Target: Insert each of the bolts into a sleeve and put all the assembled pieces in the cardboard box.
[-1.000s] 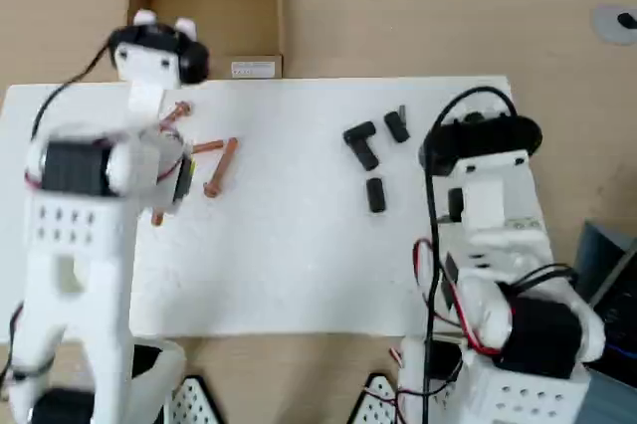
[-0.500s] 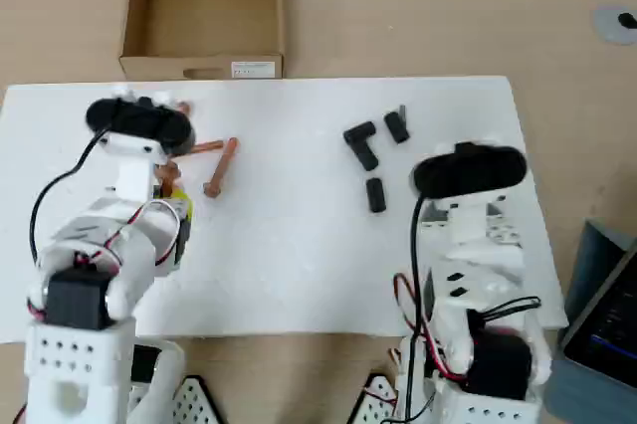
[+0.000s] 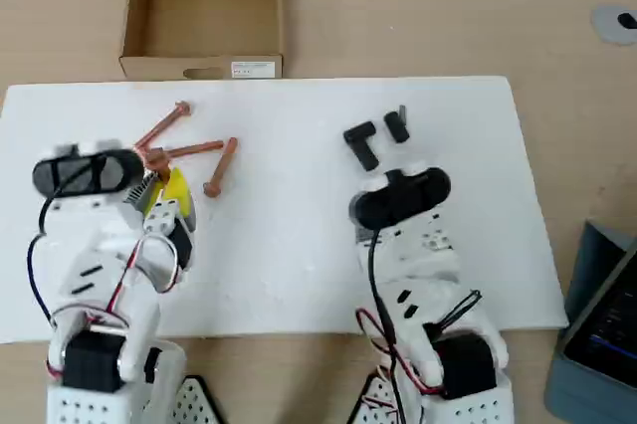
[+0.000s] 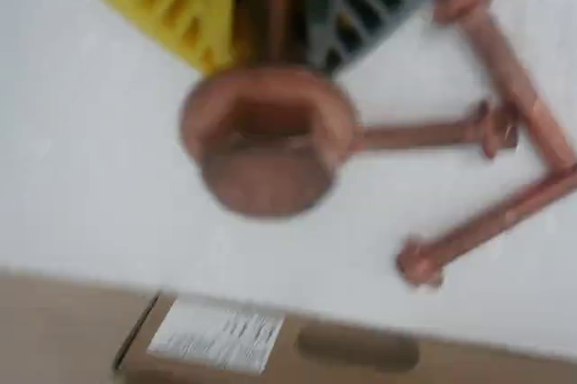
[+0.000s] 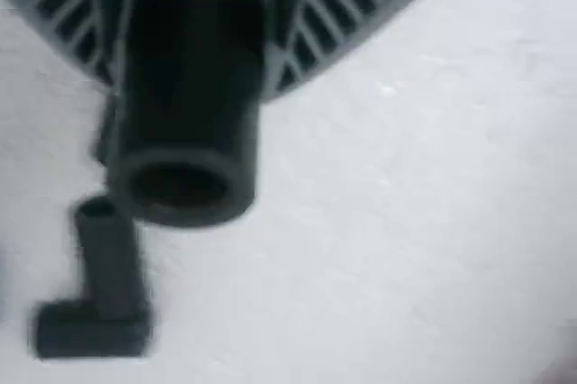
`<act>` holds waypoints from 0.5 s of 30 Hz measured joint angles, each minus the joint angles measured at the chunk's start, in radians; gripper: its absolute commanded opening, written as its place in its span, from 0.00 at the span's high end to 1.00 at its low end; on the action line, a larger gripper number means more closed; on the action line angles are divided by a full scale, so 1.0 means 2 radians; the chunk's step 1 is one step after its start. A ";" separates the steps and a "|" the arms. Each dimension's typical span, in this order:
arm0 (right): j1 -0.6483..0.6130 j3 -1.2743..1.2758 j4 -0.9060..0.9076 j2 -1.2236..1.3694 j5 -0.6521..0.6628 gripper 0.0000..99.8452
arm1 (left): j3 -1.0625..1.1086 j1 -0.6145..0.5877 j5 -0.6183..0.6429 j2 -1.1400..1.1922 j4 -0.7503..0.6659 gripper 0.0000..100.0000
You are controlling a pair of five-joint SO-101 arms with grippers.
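Note:
My left gripper point(image 4: 266, 5) is shut on a copper bolt point(image 4: 266, 136), held between a yellow and a grey finger with its head toward the camera. Four more bolts point(image 4: 487, 226) lie loose on the white board beyond it, also seen from above point(image 3: 189, 150). My right gripper point(image 5: 194, 5) is shut on a black sleeve point(image 5: 189, 123), whose open end faces the camera. Two other sleeves point(image 5: 99, 285) lie on the board just past it, and they show in the high view point(image 3: 360, 140). The open cardboard box point(image 3: 204, 16) stands behind the board at the far left.
The white board point(image 3: 289, 245) covers most of the table, with wide free room in its middle and front. A dark grey object point(image 3: 602, 344) sits at the right edge, off the board.
Both arms have drawn back toward the table's front. The left wrist came away from the box, past the bolts. The right arm swung left over the lone sleeve, which it now covers.

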 measured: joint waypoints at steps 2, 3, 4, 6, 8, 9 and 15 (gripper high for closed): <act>-0.023 0.000 -0.001 0.000 0.000 0.99 | 0.012 0.000 0.013 -0.034 0.000 1.00; -0.036 0.000 -0.001 0.000 0.000 0.99 | 0.013 0.000 0.022 -0.044 0.000 1.00; -0.050 0.000 -0.001 0.000 0.000 0.99 | 0.013 0.000 0.031 -0.049 0.000 1.00; -0.082 0.000 -0.002 0.000 0.000 0.99 | 0.013 0.000 0.048 -0.052 -0.003 1.00; -0.117 0.006 -0.009 0.000 0.000 0.99 | 0.013 0.000 0.064 -0.052 -0.005 1.00; -0.134 0.009 -0.016 0.000 0.000 0.99 | 0.012 0.005 0.071 -0.052 -0.005 1.00; -0.205 0.031 -0.071 0.000 0.000 0.99 | 0.005 0.072 0.090 -0.052 -0.005 1.00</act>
